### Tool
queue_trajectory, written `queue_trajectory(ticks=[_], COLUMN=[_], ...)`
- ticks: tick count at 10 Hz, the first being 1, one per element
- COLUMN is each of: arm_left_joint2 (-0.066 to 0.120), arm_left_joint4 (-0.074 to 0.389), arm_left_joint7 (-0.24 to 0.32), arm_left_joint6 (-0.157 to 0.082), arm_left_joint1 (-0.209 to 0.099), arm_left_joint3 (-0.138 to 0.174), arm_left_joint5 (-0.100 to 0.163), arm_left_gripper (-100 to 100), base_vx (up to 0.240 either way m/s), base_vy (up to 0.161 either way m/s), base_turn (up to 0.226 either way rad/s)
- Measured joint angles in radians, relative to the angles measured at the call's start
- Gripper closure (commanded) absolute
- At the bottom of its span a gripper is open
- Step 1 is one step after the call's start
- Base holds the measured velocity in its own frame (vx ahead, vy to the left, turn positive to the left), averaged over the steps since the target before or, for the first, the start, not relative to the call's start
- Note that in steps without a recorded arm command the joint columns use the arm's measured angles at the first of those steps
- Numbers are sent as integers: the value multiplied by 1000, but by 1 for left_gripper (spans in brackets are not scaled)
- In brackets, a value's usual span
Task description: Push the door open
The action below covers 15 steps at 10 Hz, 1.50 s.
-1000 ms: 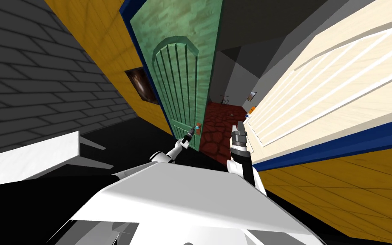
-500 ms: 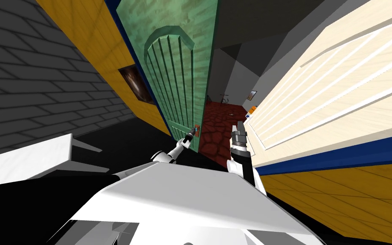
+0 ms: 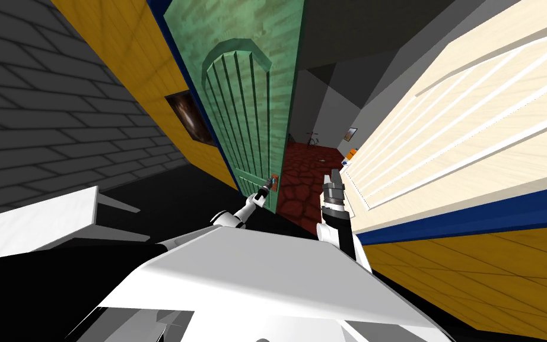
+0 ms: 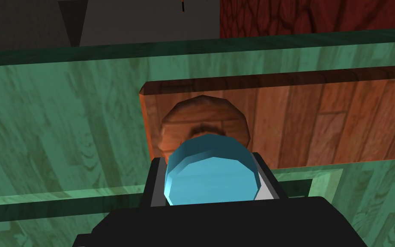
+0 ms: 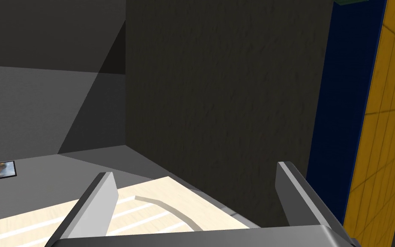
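A green panelled door (image 3: 242, 107) stands ajar in a blue frame, and a red floor (image 3: 302, 178) lies beyond its free edge. On that edge a blue knob (image 4: 209, 165) sits on a brown wooden plate (image 4: 321, 120). My left gripper (image 4: 213, 182) is shut on the knob, one finger pressing each side. In the head view the left gripper (image 3: 266, 189) reaches the knob plate (image 3: 274, 180) low on the door. My right gripper (image 3: 333, 177) is held up beside a cream door, and the right gripper (image 5: 196, 188) is open with nothing between its fingers.
A cream panelled door leaf (image 3: 444, 119) with a blue frame slants close on my right. An orange wall (image 3: 130, 65) with a dark picture (image 3: 190, 116) flanks the green door. A white table (image 3: 35, 219) stands at my left. Small items lie far off in the room beyond.
In the head view the green door slid slightly left and the cream door slightly right over the first half second, so I moved. My left gripper stayed at the knob. Nothing visibly differs over the last half second.
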Motion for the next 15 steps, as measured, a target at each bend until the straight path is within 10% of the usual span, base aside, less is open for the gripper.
queue_trajectory(ticks=[7,8,15], arm_left_joint2=[37,52,55], arm_left_joint4=[3,-11,-20], arm_left_joint7=[-26,-24,-9], arm_left_joint6=[-2,4,11], arm_left_joint1=[5,8,12], arm_left_joint3=[53,61,48], arm_left_joint5=[15,18,22], arm_left_gripper=[100,-100,-100], base_vx=[141,-61,-186], base_vy=[-114,-51,24], base_turn=[55,42,6])
